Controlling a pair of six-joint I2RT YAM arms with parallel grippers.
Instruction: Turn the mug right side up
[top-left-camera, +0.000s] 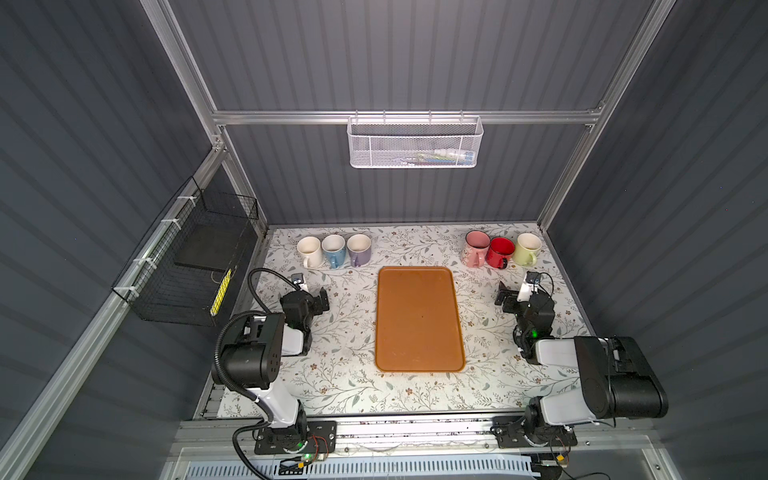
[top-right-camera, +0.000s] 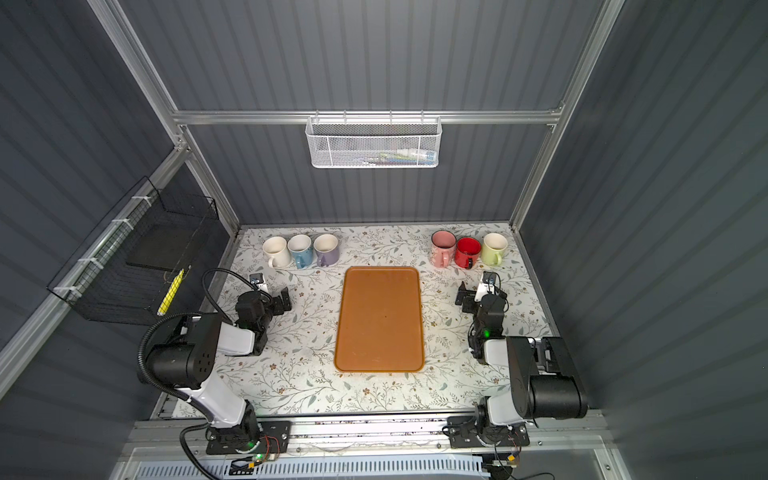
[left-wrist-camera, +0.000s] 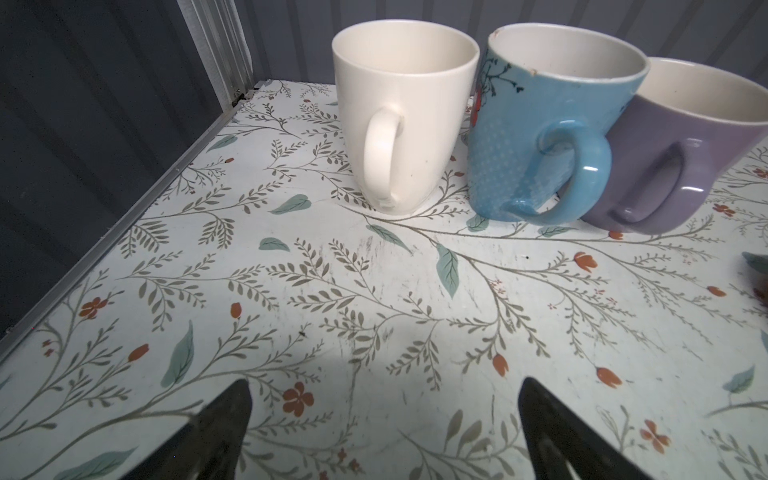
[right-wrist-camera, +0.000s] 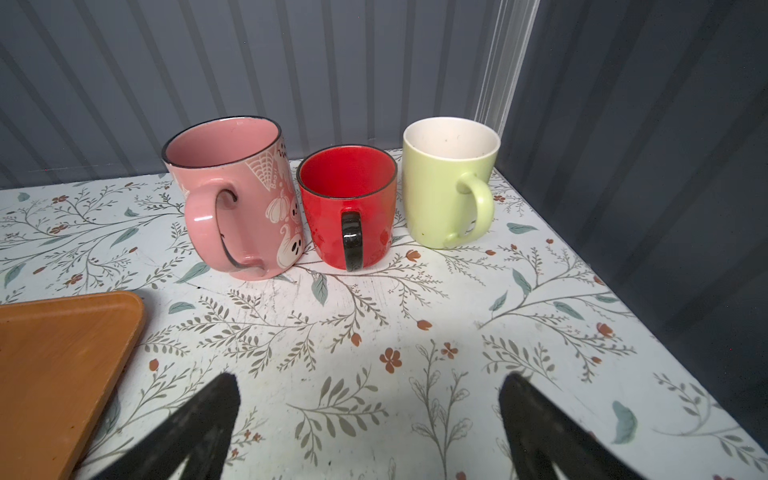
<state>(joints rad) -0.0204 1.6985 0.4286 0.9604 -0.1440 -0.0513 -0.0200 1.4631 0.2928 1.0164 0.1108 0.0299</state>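
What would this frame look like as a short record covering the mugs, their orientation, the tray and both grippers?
left row: white mug, blue mug, purple mug, at the back of the table
right row: pink mug, red mug, green mug, also at the back
orientation: all six upright, mouths up
tray: centre, nothing on it
left gripper: fingers apart, holding nothing
right gripper: fingers apart, holding nothing
task status: no upside-down mug visible
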